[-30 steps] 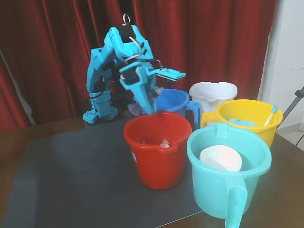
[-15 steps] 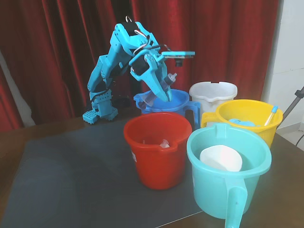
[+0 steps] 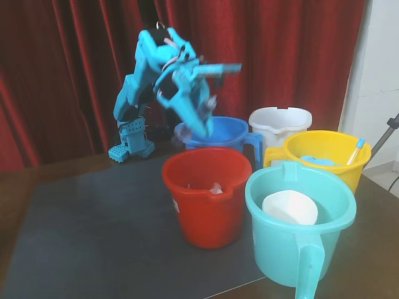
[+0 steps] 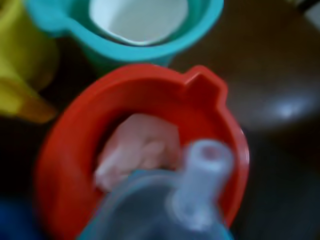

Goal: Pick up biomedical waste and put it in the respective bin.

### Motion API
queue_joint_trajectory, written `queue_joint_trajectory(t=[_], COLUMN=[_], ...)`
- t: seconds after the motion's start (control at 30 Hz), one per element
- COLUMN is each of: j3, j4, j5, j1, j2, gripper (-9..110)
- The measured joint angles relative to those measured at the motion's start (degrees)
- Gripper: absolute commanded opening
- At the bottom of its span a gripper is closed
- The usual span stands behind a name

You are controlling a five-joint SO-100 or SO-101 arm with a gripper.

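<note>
My blue arm reaches forward over the bins, smeared by motion blur. In the fixed view my gripper [image 3: 204,128] hangs above the front rim of the blue bin [image 3: 230,132], just behind the red bin [image 3: 207,190]. In the wrist view a blurred pale-blue thing held in the gripper [image 4: 200,195] fills the bottom, over the red bin [image 4: 65,165], which holds a crumpled pale pink piece [image 4: 135,147]. I cannot make out the dark grey-black cylinder in either view. The jaws are nearly shut and hold the pale-blue thing.
A teal bin [image 3: 299,218] with a white cup-like piece [image 3: 290,207] stands front right. A yellow bin [image 3: 327,156] holds a thin pale stick [image 3: 356,151]. A white bin [image 3: 280,121] is behind it. A red curtain hangs behind; a dark mat [image 3: 93,237] covers the table.
</note>
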Motion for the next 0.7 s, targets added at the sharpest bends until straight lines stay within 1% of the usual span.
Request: queue_joint_trajectory(t=[0.2, 0.37, 0.53, 0.6, 0.7], j3=[0.1, 0.1, 0.1, 0.1, 0.1], j4=[-5.4, -7.5, -7.9, -7.9, -7.9], j5=[-0.4, -0.4, -0.4, -0.5, -0.7], j1=[-0.3, 0.5, -0.9, -0.9, -0.6], j2=[-3.7, -3.8, -3.9, -3.9, -3.9], gripper=[0, 0, 0, 3, 14])
